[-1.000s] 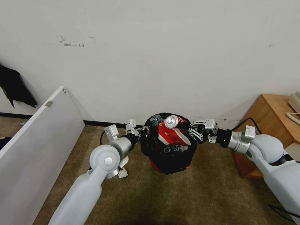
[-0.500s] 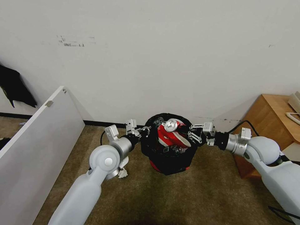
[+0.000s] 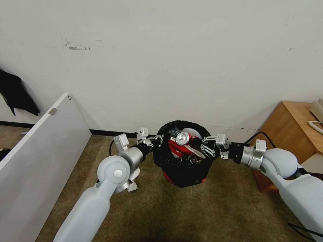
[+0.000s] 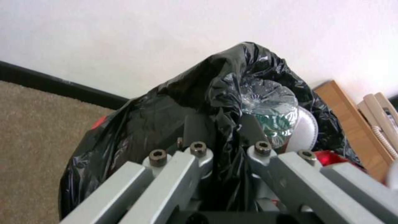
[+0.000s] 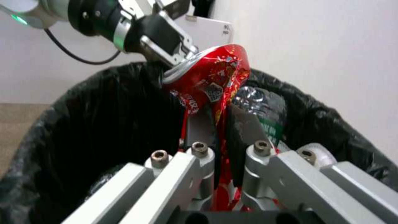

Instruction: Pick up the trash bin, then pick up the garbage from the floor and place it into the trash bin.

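The trash bin [image 3: 183, 174], red with a black bag over its rim, is held up off the floor [image 3: 188, 215] near the wall. My left gripper [image 3: 157, 138] is shut on the bag-covered rim [image 4: 226, 127] at the bin's left side. My right gripper [image 3: 199, 148] reaches in from the right, shut on a crushed red can [image 3: 183, 144] held over the bin's mouth; in the right wrist view the can [image 5: 211, 77] sticks out past the gripper [image 5: 217, 121]. A clear bottle with a green label [image 4: 265, 105] lies inside the bin.
A white panel [image 3: 33, 148] leans at the left. A wooden cabinet [image 3: 292, 124] stands at the right against the wall. A white paper wad [image 3: 132, 186] lies on the carpet by my left elbow. Open carpet stretches in front of the bin.
My right gripper has moved slightly down with the can, bringing it lower over the bin's mouth. The left gripper and bin have hardly moved.
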